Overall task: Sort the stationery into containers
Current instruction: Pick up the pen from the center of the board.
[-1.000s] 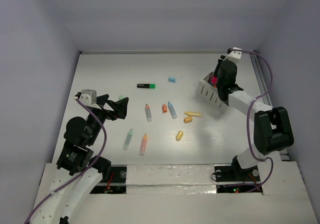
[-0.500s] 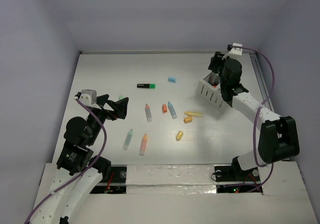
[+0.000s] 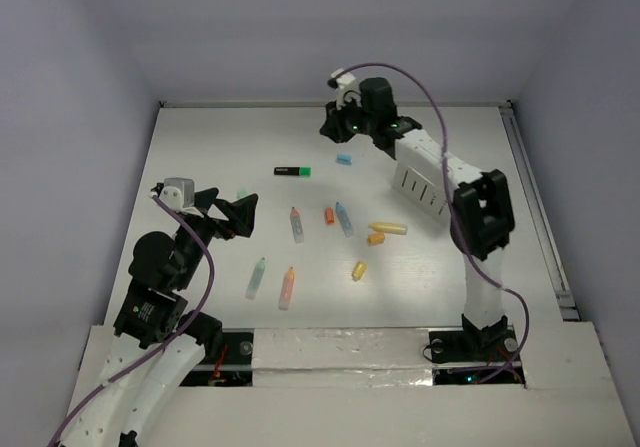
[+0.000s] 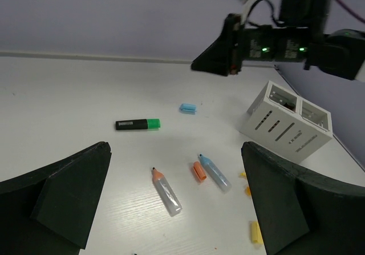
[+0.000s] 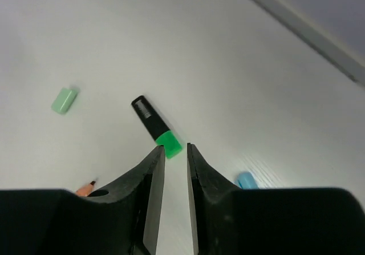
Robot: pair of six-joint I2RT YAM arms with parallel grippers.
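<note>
R gripper point(image 5: 175, 148) hung over the far-centre of the table point(image 3: 200, 137), fingers nearly together w/ only a thin slit btwn them & nothing in it. L gripper point(image 4: 175, 152) was spread wide & empty at 9 o'clock of the table. In the R wrist view the highlighter point(image 5: 156, 125), black body w/ green cap, lay flat just past the fingertips toward 11 o'clock, green end nearest the tips. A blue cap point(image 5: 246, 180) lay at 4 o'clock of the tips, a mint cap point(image 5: 63, 100) off at 10 o'clock. The box point(image 3: 420, 189) stood at 2 o'clock of table centre, well apart from the highlighter. Other markers point(image 3: 343, 219) lay loose around centre. Judgement: highlighter prob. light, stiff plastic w/ a smooth shell, so likely to skid or spin if nudged at one end; not fragile. Best hold looked to be across the barrel's short axis, mid-length near where cap meets body, fingers square to it. Jaws would need opening first. Caps: tiny, v. light, easy to flick away, so pinch across the flat sides. Box prob. light too & could slide if bumped on drop-in.
</note>
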